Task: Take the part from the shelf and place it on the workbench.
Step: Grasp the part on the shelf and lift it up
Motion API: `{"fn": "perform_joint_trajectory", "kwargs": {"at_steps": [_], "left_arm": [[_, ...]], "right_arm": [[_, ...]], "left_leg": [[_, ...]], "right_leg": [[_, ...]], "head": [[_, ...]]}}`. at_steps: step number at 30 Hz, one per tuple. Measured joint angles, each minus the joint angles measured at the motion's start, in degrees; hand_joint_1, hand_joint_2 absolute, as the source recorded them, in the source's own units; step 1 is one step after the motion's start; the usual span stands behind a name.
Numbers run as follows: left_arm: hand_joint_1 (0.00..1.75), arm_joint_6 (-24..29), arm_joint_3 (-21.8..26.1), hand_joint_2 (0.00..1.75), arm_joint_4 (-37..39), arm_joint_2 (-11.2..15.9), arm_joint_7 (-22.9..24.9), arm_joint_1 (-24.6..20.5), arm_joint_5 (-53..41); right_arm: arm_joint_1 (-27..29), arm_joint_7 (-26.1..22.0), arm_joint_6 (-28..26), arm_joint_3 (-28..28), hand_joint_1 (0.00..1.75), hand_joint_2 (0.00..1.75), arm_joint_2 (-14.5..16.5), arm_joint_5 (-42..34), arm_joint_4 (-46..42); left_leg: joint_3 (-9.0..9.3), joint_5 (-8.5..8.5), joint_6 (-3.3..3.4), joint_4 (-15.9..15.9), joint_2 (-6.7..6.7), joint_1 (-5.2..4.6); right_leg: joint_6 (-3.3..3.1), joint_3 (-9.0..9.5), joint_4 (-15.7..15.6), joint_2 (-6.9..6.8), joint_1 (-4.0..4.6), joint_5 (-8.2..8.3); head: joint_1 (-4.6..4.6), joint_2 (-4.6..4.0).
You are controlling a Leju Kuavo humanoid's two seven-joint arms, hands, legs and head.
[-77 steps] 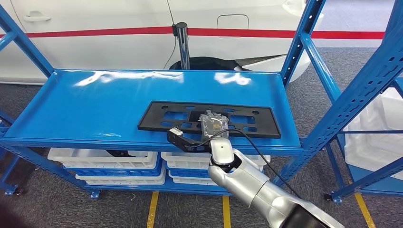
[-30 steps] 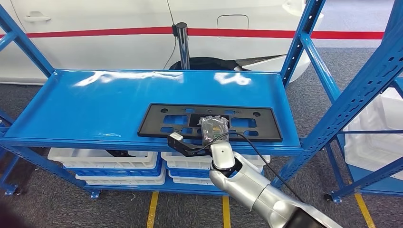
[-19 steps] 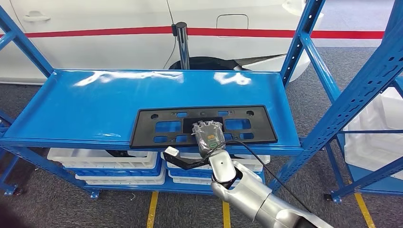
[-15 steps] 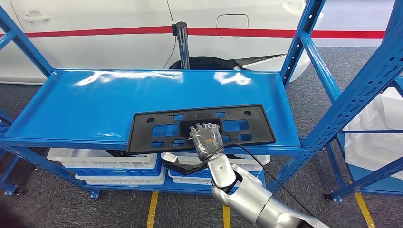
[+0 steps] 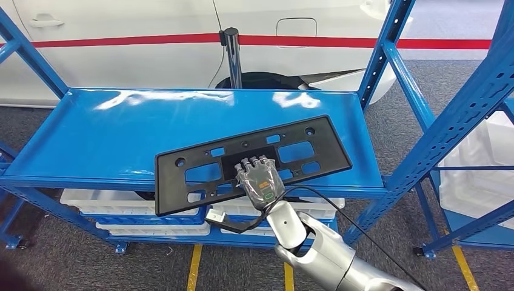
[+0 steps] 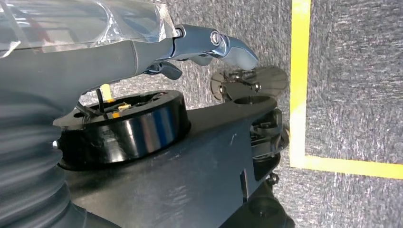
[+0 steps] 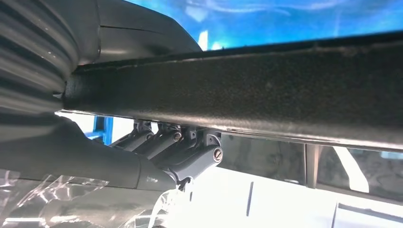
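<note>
Clearly the lifting step is under way. From the head view, the right hand (image 5: pixel 260 183) grips the black licence-plate bracket (image 5: pixel 251 160) at the middle of its near edge, fingers laid over the top. The bracket is tilted, its left end hanging past the near edge of the blue shelf (image 5: pixel 121 130) and its right end over the shelf surface; whether it touches there I cannot tell. White bins (image 5: pixel 133 203) sit on the tier below. The left wrist view looks down at grey carpet (image 6: pixel 351 71) with yellow tape (image 6: pixel 299 71); the left hand (image 6: pixel 209 45) holds nothing, its fingers curled inward. Close up, the right wrist view shows the bracket's edge clamped between thumb and fingers (image 7: pixel 180 147). Next, the bracket likely needs drawing clear of the shelf posts and carrying to the workbench.
</note>
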Motion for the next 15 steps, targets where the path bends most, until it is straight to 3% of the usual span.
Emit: {"fn": "perform_joint_trajectory", "kwargs": {"at_steps": [6, 10, 12, 13, 15], "left_arm": [[0.00, -0.5, -0.1, 1.75, 0.0, 0.0, 0.0, -0.1, 0.1], [0.00, -0.9, -0.1, 1.75, 0.0, 0.0, 0.0, -0.1, 0.5], [0.00, -1.1, -0.1, 1.75, 0.0, 0.0, 0.0, -0.1, 0.6], [0.00, -1.1, -0.1, 1.75, 0.0, 0.0, 0.0, -0.2, 0.6], [0.00, -1.1, -0.1, 1.75, 0.0, 0.0, 0.0, -0.3, 0.5]], "right_arm": [[-0.1, -0.3, 0.4, -0.3, 1.75, 1.75, -1.0, 0.2, -2.2], [-0.3, -0.4, 0.8, -0.6, 1.75, 1.75, -1.3, 0.0, -3.5], [-0.5, -0.5, 1.0, -0.8, 1.75, 1.75, -1.3, -0.4, -4.1], [-0.5, -0.5, 1.0, -0.9, 1.75, 1.75, -1.4, -0.7, -4.3], [-0.6, -0.6, 1.1, -1.1, 1.75, 1.75, -1.5, -1.0, -4.7]], "left_leg": [[-0.01, 0.00, 0.00, 0.0, 0.00, 0.00], [-0.12, -0.15, 0.60, 0.3, -0.01, -0.22], [0.20, 0.54, 0.95, -0.6, 0.06, 0.03], [0.40, 1.04, 1.16, -1.1, 0.12, 0.24], [0.56, 1.65, 1.36, -2.0, 0.24, 0.62]], "right_leg": [[0.00, 0.01, 0.0, 0.00, 0.00, 0.00], [0.34, 0.05, -0.3, -0.07, -0.30, 0.29], [0.67, 0.07, -0.3, -0.06, -0.26, 0.21], [0.88, -0.22, 0.6, -0.05, -0.23, -0.58], [1.35, -2.28, 5.8, -0.04, -0.34, -4.25]], "head": [[0.00, 0.00], [0.00, 0.00], [0.01, 0.00], [0.01, 0.00], [0.03, 0.00]]}}
